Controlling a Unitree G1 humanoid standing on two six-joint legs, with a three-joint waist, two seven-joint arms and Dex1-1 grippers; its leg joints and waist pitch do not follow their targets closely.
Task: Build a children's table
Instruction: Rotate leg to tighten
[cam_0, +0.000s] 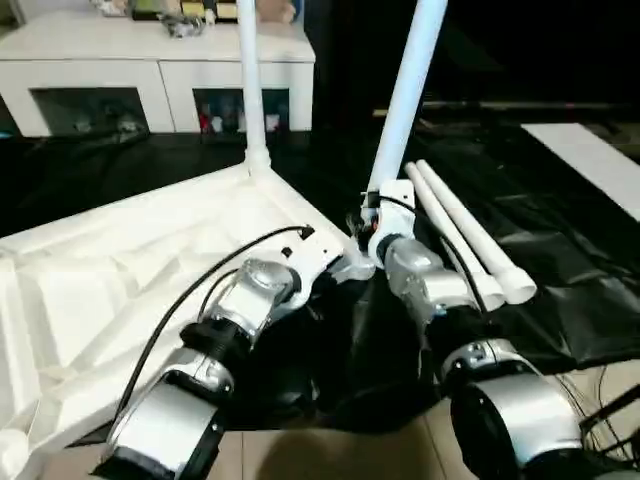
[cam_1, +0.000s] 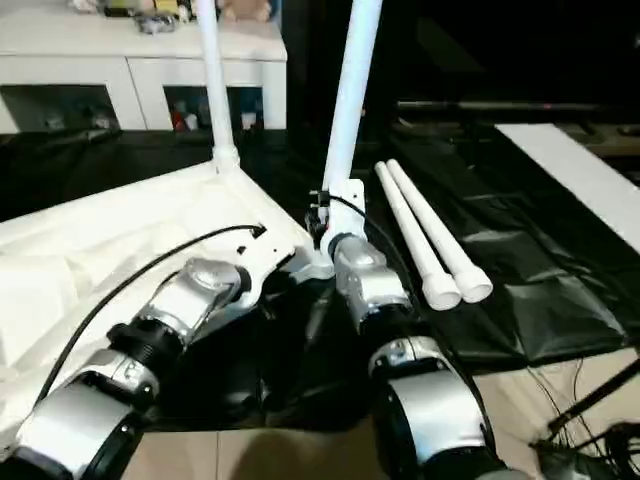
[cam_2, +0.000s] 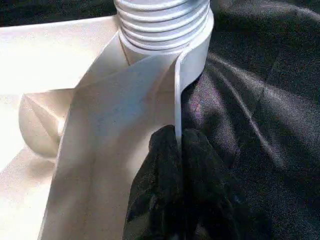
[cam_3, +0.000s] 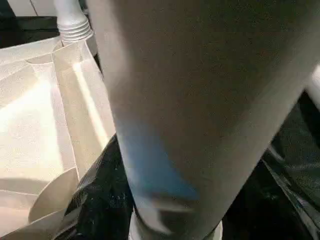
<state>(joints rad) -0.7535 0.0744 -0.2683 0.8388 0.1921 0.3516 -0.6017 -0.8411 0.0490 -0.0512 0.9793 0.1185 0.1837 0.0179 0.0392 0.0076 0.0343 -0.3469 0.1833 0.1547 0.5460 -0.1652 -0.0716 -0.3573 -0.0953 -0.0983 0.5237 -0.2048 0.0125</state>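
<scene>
The children's table top lies upside down on a black sheet, its ribbed underside facing up. One white leg stands upright in the far corner socket. My left gripper is shut on the thin rim of the top, just short of a ribbed corner collar. A second white leg leans slightly right above the top's near right corner. My right gripper is shut on its lower end, and this leg looms close in the right wrist view. Two loose legs lie side by side on the sheet to the right.
A white cabinet with glass doors stands at the back left. A white board lies on the work table at far right. The crinkled black sheet covers the work table around the top, and cables trail at the lower right.
</scene>
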